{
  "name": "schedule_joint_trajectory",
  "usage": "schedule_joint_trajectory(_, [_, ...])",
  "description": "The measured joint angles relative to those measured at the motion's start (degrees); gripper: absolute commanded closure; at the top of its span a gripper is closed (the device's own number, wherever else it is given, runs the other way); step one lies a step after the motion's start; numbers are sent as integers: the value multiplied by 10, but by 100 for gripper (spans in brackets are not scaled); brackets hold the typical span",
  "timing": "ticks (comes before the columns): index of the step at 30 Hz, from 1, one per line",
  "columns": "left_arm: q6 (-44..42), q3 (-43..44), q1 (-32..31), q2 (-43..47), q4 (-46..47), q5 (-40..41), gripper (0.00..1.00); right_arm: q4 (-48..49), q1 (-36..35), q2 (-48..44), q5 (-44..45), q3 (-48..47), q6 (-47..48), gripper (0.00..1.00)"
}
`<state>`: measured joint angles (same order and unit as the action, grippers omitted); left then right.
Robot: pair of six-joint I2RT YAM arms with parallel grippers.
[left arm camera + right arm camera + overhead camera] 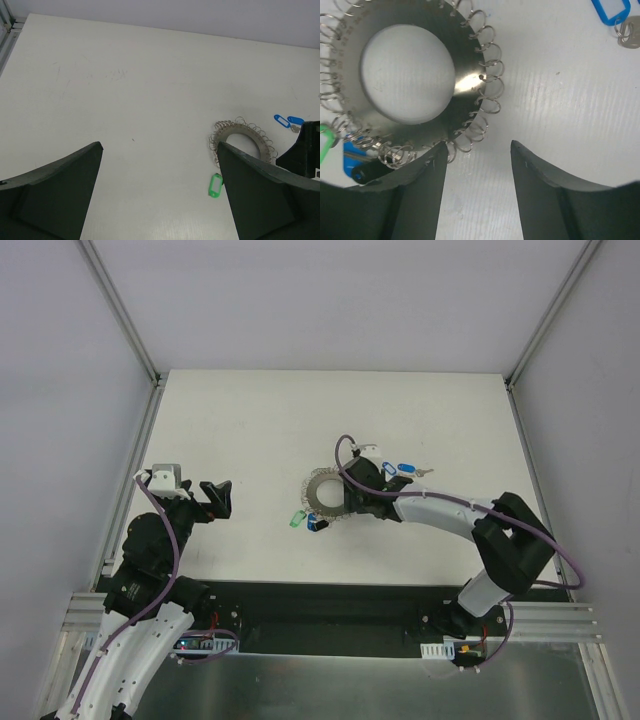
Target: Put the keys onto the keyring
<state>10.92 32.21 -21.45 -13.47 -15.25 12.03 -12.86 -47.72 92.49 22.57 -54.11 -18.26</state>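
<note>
From above, the keyring [325, 498] is being shown flat on the counter [250, 420], beside the right hand [362, 498] and well apart from the left hand [215, 498]. Left wrist: hand being held wide open, empty. Right wrist: hand being held half open, empty, ring ahead-left.

keyring [322, 483]: laid flat on table [250, 430]
green tag [296, 519]: 8 o'clock of ring, beside rim
blue key [317, 524]: 6 o'clock, at rim
blue tags [404, 469]: 2 o'clock, apart
right gripper [352, 502]: held over 3 o'clock rim
left gripper [218, 498]: 9 o'clock, well apart, jaws spread
</note>
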Motion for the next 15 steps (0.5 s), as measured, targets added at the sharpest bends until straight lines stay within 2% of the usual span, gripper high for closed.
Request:
schedule_joint_trajectory(8, [0, 0, 0, 0, 0, -1, 1, -15, -53, -20, 6, -37, 7, 61])
schedule_joint_trajectory(15, [0, 0, -4, 0, 0, -1, 1, -19, -67, 4, 1, -72, 7, 67])
